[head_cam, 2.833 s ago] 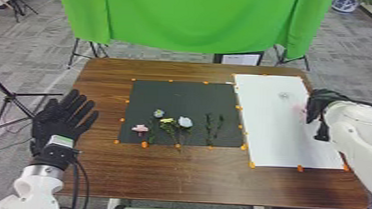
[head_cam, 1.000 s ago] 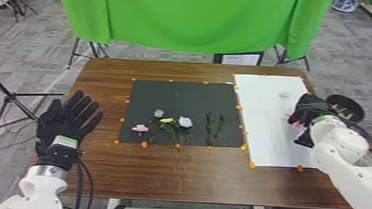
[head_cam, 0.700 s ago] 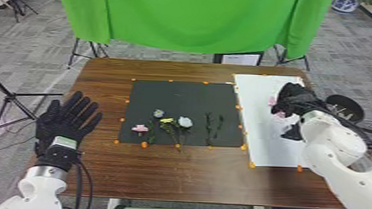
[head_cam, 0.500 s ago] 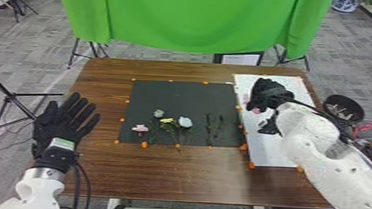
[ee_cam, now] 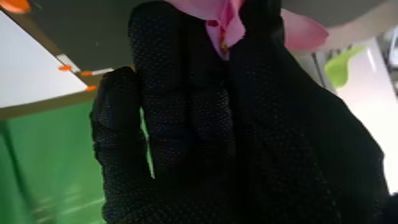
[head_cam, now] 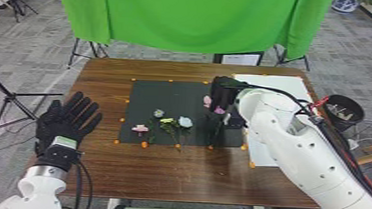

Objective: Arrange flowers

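Right hand point(head_cam: 220, 98): above the right part of the dark mat point(head_cam: 170, 94), fingers drawn close together, pinching a pink flower point(ee_cam: 233, 22) between fingers and thumb. In the head view its pink petals show just left of the hand.

Surroundings: to the left of the right hand, and nearer the robot, a row of flowers lies on the mat. Closest to the hand is the white flower point(head_cam: 185, 122); then the yellow flower point(head_cam: 167, 121), with a small pale flower point(head_cam: 159, 113) just beyond it, then a second pink flower point(head_cam: 140, 128) farthest left. To the right of the hand is the white sheet point(head_cam: 272, 83), partly covered by the right arm point(head_cam: 284, 136), which slants across it. Orange markers point(head_cam: 144, 144) line the mat and sheet. Farther right, past the edge of the bench point(head_cam: 162, 176), stands a dark round bin point(head_cam: 344, 105) with pale items in it. Beyond the far edge hangs a green cloth point(head_cam: 199, 23).

Orientation: the wrist view has the held bloom at the fingertips, petals outward, one narrow petal running back between the fingers. Stem hidden; its long axis cannot be told. The yellow flower's stem runs from the bloom toward the robot, slightly slanted.

Left hand point(head_cam: 64, 124): well apart from the right, at the left edge of the bench, fingers spread and pointing away from the robot.
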Available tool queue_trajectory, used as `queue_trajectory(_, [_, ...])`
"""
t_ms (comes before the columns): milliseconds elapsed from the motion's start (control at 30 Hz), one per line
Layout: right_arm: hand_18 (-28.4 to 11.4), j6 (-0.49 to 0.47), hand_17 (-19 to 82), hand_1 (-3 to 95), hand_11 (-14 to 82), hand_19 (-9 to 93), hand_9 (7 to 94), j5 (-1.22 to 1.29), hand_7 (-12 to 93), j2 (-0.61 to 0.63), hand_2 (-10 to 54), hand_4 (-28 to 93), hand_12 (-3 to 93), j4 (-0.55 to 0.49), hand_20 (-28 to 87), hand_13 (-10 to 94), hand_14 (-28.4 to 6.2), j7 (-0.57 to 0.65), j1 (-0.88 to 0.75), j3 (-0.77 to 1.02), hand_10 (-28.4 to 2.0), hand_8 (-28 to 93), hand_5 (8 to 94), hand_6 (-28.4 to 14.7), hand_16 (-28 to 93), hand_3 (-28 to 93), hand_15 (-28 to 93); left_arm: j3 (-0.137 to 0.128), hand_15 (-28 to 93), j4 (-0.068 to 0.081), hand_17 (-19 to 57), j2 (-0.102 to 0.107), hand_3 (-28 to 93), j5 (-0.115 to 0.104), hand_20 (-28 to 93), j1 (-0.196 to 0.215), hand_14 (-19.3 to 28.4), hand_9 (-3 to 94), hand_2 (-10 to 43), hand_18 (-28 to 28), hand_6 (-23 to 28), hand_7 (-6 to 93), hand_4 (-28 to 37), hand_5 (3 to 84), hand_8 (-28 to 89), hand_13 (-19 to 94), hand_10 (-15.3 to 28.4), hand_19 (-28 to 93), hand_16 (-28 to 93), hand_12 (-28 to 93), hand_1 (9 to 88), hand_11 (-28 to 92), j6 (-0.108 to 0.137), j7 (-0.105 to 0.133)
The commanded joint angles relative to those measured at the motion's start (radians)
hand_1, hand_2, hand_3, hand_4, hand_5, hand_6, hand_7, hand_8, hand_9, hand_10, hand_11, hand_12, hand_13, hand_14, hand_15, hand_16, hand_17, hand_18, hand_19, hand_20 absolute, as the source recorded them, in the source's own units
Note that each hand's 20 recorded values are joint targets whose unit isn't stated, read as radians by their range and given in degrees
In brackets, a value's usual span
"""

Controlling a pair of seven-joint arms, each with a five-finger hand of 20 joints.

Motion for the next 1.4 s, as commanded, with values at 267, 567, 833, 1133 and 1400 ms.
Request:
queue_trajectory(267, [-21.3, -0.047, 34, 55.9, 16.0, 79, 68.8, -0.061, 25, 0.009, -9.5, -28, 17.5, -0.013, 40, 71, -4.9, -0.006, -0.019, -0.013, -11.2, -13, 62.8, 1.1, 44, 69, 29, -0.009, 40, 0.003, -7.1, -0.006, 73, 0.0, 13, 0.003, 16.6, 41.2, 16.8, 16.5, 9.5, 15.3, -28.0, 46.6, -8, 29, 15.5, 39, -6, 15, 27.8, 23, 0.007, -0.02])
queue_trajectory(567, [-21.3, -0.126, 33, 57.3, 13.6, 78, 63.7, -0.057, 23, 0.002, -9.5, -28, 16.5, -0.02, 40, 69, -4.6, -0.024, -0.022, 0.016, -11.6, -14, 58.5, 0.3, 44, 70, 30, -0.015, 40, -0.001, -7.1, -0.01, 74, -0.008, 13, 0.019, 16.6, 41.1, 17.2, 16.5, 9.5, 15.4, -26.2, 46.6, -8, 29, 15.6, 39, -7, 15, 28.2, 23, 0.013, -0.006])
queue_trajectory(833, [-21.4, -0.145, 32, 56.4, 12.3, 77, 61.0, -0.057, 22, 0.014, -9.5, -28, 16.4, -0.035, 40, 67, -5.2, -0.018, -0.019, 0.021, -12.3, -13, 56.7, -0.1, 43, 72, 30, -0.015, 40, -0.008, -7.0, -0.004, 74, -0.036, 13, 0.021, 16.6, 40.9, 16.8, 16.5, 9.6, 15.5, -26.9, 46.9, -8, 29, 15.6, 39, -7, 15, 28.0, 23, 0.038, 0.018])
queue_trajectory(1133, [-21.6, -0.172, 32, 47.4, 10.6, 76, 56.4, -0.038, 17, 0.049, -9.5, -28, 15.5, -0.084, 38, 64, -8.9, -0.007, -0.065, 0.056, -13.5, -12, 49.9, -1.9, 33, 80, 37, -0.011, 39, -0.013, -7.3, -0.001, 74, -0.04, 13, 0.02, 15.5, 32.9, 16.0, 16.6, 9.6, 15.1, -27.1, 44.6, -8, 23, 15.0, 40, -7, 14, 28.1, 23, 0.062, 0.027])
queue_trajectory(1400, [-22.0, -0.015, 31, 43.3, 8.1, 76, 50.6, -0.066, 14, 0.113, -9.5, -28, 15.0, -0.111, 37, 62, -10.7, 0.03, -0.104, 0.124, -15.3, -11, 45.5, -3.4, 25, 81, 39, -0.005, 39, -0.002, -7.5, -0.003, 74, -0.016, 12, 0.006, 15.4, 31.0, 15.2, 16.6, 9.6, 15.2, -27.4, 43.0, -8, 22, 14.9, 39, -7, 14, 28.3, 22, 0.005, 0.006])
